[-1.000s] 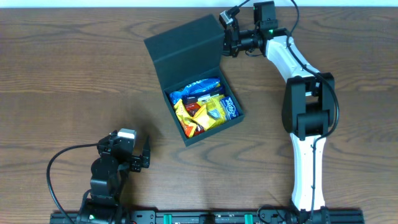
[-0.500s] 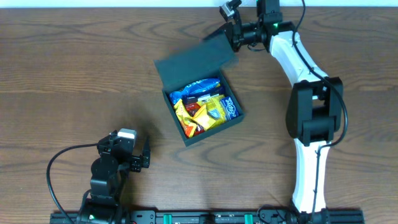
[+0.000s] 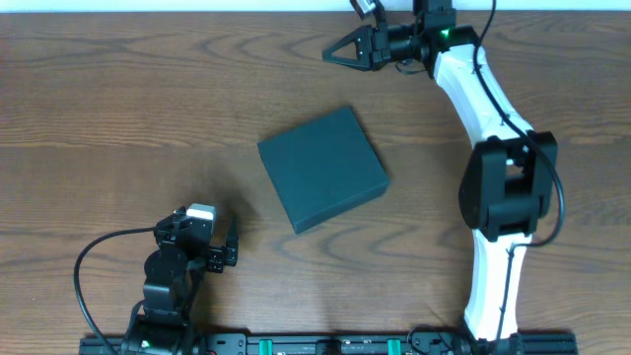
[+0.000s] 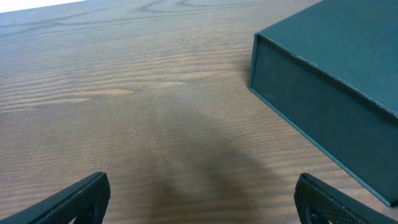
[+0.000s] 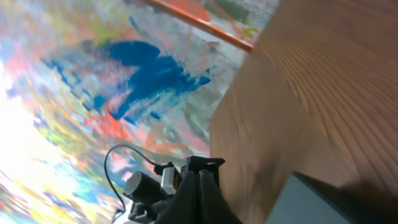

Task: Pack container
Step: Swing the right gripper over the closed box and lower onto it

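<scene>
Overhead shows container [image 3: 322, 168] closed; left wrist, its corner

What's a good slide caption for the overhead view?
Closed box at centre; right gripper shut and empty up top, left gripper open at lower left.
</scene>
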### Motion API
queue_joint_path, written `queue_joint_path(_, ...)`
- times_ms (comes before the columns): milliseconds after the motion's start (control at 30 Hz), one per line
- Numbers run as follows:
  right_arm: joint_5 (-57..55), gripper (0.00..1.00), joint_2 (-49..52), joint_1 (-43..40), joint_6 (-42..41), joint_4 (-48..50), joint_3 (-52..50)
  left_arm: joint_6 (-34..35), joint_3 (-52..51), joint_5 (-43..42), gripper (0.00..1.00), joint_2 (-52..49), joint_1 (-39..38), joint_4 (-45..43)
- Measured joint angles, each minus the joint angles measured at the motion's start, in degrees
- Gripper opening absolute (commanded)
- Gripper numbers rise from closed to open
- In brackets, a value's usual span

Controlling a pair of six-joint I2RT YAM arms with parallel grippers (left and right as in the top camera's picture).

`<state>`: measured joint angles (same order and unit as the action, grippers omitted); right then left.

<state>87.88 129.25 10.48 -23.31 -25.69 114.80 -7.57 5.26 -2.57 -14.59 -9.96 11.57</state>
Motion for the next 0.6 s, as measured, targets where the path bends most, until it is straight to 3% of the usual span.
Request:
queue_joint_path(67,-0.17,0.17,-3.02,1.14,2.82,0.04,0.00,0.00,0.00,0.00,0.95,0.00,0.00,0.00)
queue_joint_path(167,-4.37,0.29,-8.20,3.21,8.24,-2.78,0.02,0.00,0.00,0.00,0.95,0.00,0.00,-0.02)
queue_joint_path(300,-24.55,0.41,-15.58,6.40,17.81,-16.61,0.66,0.00,0.00,0.00,0.95,0.00,0.00,0.02)
queue_joint_path(367,-34.07,0.43,-17.75,8.13,21.18,-22.62,0.76,0.00,0.00,0.00,0.95,0.02,0.00,-0.02)
queue_joint_path(433,-44.04,0.53,-19.21,10.80,24.35,-28.83,0.74,0.00,0.00,0.00,0.95,0.02,0.00,-0.02)
queue_joint_path(533,-58.10,0.76,-20.35,16.79,27.50,-35.43,0.76,0.00,0.00,0.00,0.95,0.02,0.00,-0.02)
queue_joint_path(567,-62.64,0.78,-20.46,19.12,28.89,-37.22,0.74,0.00,0.00,0.00,0.95,0.02,0.00,-0.02)
queue_joint_path(600,-66.95,0.69,-20.48,21.75,29.99,-38.75,0.74,0.00,0.00,0.00,0.95,0.02,0.00,-0.04)
